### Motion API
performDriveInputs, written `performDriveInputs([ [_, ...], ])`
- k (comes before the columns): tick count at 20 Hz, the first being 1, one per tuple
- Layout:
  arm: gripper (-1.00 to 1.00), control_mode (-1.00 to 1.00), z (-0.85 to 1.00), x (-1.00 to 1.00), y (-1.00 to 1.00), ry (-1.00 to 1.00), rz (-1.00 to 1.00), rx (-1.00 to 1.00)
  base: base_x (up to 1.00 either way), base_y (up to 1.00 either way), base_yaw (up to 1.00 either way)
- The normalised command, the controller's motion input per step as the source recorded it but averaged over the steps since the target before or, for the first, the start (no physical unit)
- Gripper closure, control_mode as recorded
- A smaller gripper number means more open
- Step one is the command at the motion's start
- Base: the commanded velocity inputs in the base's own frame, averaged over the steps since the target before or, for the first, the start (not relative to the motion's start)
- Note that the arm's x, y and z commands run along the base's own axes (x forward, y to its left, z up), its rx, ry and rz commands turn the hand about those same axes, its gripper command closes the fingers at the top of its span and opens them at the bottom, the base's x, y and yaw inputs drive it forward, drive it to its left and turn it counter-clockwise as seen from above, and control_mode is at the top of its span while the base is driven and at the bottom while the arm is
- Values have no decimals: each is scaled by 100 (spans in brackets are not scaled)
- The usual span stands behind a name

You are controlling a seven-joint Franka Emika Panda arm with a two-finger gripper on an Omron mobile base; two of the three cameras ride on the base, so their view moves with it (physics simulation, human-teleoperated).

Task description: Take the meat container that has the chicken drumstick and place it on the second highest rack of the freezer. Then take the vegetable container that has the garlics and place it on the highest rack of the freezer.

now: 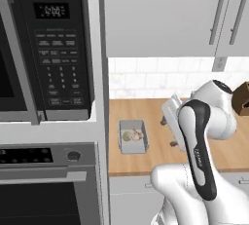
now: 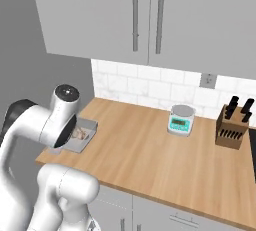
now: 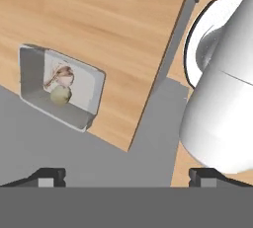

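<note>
The pincer (image 3: 126,175) stands wide open and holds nothing, its dark fingertips (image 3: 47,176) set well apart above the table (image 3: 108,19). Beyond them, near the table's edge, sits the grey vegetable container (image 3: 59,91), with the garlics (image 3: 60,85) clustered inside it. Further along the wooden table a small scale (image 2: 180,120) stands near the tiled wall, and a knife block (image 2: 231,127) further right. To the left of the table rise a microwave (image 1: 48,48) and an oven (image 1: 48,185).
</note>
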Motion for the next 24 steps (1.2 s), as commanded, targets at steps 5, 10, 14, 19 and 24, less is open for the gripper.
performDriveInputs([
  [5,-100,-100,-27,27,13,8,3,3,0,0,0],
  [10,-100,-100,-23,14,34,2,0,-10,0,0,0],
  [14,-100,-100,-52,22,13,5,0,-8,0,0,0],
  [19,-100,-100,-47,34,0,9,0,-1,0,0,0],
  [24,-100,-100,-53,45,0,2,3,0,0,0,0],
])
